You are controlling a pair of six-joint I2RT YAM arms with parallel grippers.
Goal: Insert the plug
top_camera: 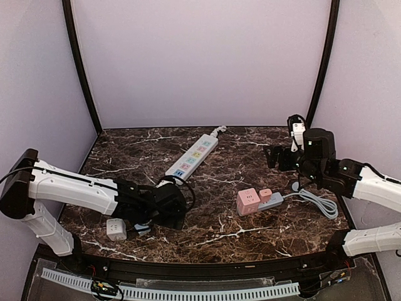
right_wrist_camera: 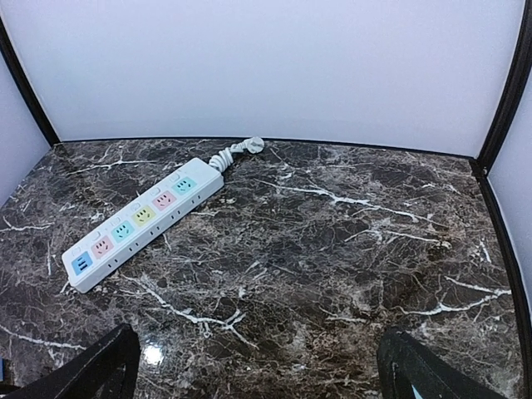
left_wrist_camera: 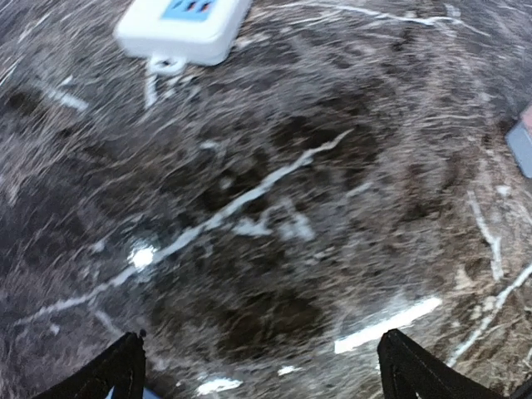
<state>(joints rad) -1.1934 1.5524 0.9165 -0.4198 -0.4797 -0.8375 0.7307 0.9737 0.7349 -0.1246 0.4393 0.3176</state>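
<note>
Since left claw (left_wrist_camera: 266,370) and right claw (right_wrist_camera: 258,366) both gape empty, I'd say nothing's done yet. White plastic multi-socket power strip (right_wrist_camera: 137,220), ahead of both, looks vacant; grasp and insertion remain.

White power strip (top_camera: 192,155) with pastel sockets, pink cube socket (top_camera: 248,201), dark white-veined marble table (top_camera: 244,164)

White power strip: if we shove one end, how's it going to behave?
Probably stiff: the white power strip is one long straight bar, so it should move as a unit. Pushed at an end it would likely pivot rather than slide straight, lying flat on the glossy marble table. Its bundled cord at the far end may drag.
</note>
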